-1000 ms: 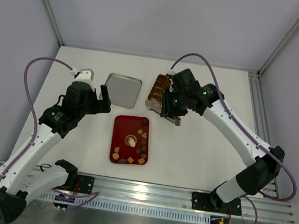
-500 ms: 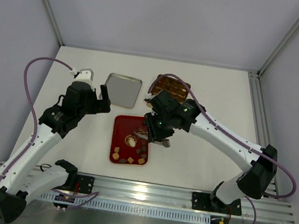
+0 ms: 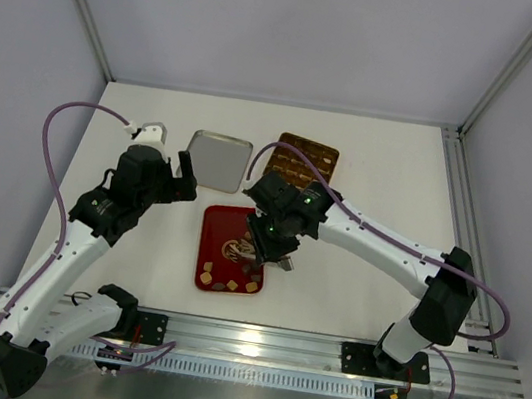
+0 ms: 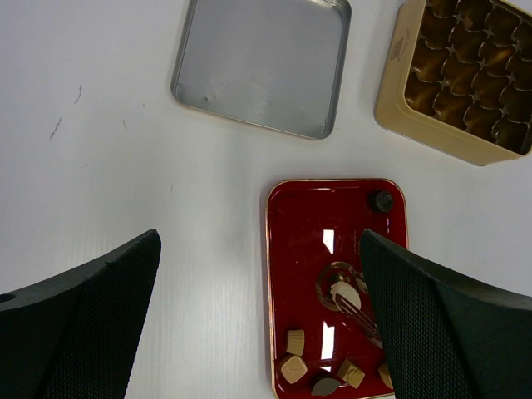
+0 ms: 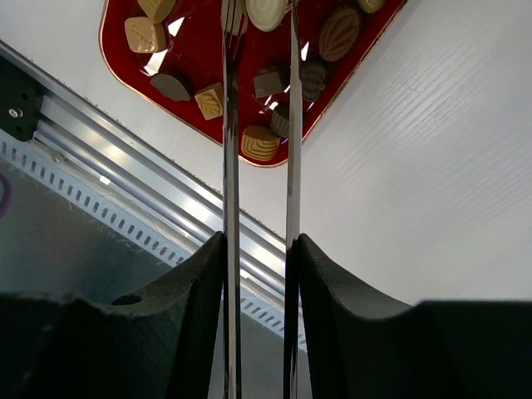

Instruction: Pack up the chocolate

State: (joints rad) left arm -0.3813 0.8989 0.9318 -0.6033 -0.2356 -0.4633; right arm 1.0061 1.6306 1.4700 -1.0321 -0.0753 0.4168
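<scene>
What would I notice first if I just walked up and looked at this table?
Probably the shiny red tray in the middle, dotted with little brown and tan chocolates. The right gripper, holding long metal tongs, reaches over it around a bigger whitish piece. Behind sit a gold tin with grid pockets and a flat silver lid.

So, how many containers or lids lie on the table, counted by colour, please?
red tray: 1
silver lid: 1
gold tin: 1
total: 3
</scene>
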